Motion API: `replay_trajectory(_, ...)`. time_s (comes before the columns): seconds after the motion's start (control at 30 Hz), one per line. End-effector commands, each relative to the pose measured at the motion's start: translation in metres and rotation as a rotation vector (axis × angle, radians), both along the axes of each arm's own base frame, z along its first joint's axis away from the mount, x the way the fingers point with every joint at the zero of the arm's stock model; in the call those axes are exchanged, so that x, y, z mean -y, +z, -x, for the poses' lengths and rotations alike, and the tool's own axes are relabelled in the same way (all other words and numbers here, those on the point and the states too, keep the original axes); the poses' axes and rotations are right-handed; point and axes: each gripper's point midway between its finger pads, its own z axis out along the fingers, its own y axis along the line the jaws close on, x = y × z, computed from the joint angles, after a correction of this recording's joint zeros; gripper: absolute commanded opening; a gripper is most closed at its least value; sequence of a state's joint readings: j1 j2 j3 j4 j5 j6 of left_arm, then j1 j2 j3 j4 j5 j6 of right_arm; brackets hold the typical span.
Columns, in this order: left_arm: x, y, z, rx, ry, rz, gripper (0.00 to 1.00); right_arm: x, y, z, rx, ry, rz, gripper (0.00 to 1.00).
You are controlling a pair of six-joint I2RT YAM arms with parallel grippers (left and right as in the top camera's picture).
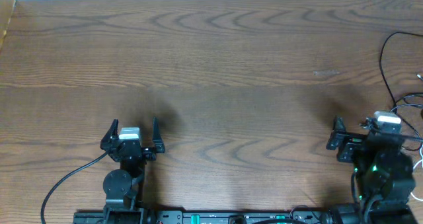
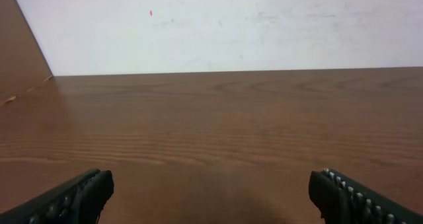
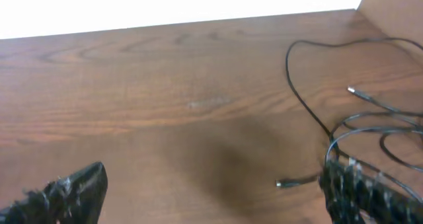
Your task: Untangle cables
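Left hand and right hand spread, empty; best pinch the cables beside one plug, far right, pulling slowly.

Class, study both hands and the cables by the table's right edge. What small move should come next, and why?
Probably shift the right hand slightly to its right, over the black cables. It is open and empty, the loops lie just beside its right finger, and the open left hand is far from them.
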State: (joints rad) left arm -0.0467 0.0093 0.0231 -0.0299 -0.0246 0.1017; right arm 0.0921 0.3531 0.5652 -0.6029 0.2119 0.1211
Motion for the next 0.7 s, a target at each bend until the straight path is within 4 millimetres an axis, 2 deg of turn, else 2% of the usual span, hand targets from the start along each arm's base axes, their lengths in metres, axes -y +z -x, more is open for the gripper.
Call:
replay_trajectory(0.0,-0.002,-0.018,0.001,-0.053,0.014,0.005,1.0,-0.002,-0.021,-0.001,0.025,0.017,0.022,0.99)
replay_trajectory(0.13,-0.002,-0.018,0.001,-0.053,0.013,0.005,1.0,-0.003,-0.052,-0.004,0.056,0.027,0.005,0.99)
replay_trajectory(0.37,-0.002,-0.018,0.001,-0.054,0.013,0.005,1.0,-0.006,-0.087,-0.008,0.077,0.052,-0.017,0.99)
replay_trajectory(0.47,-0.002,-0.018,0.001,-0.053,0.014,0.005,1.0,-0.007,-0.095,-0.011,0.094,0.056,-0.023,0.99)
replay_trajectory(0.67,-0.002,-0.018,0.001,-0.053,0.014,0.005,1.0,-0.005,-0.086,-0.014,0.151,0.05,-0.019,0.99)
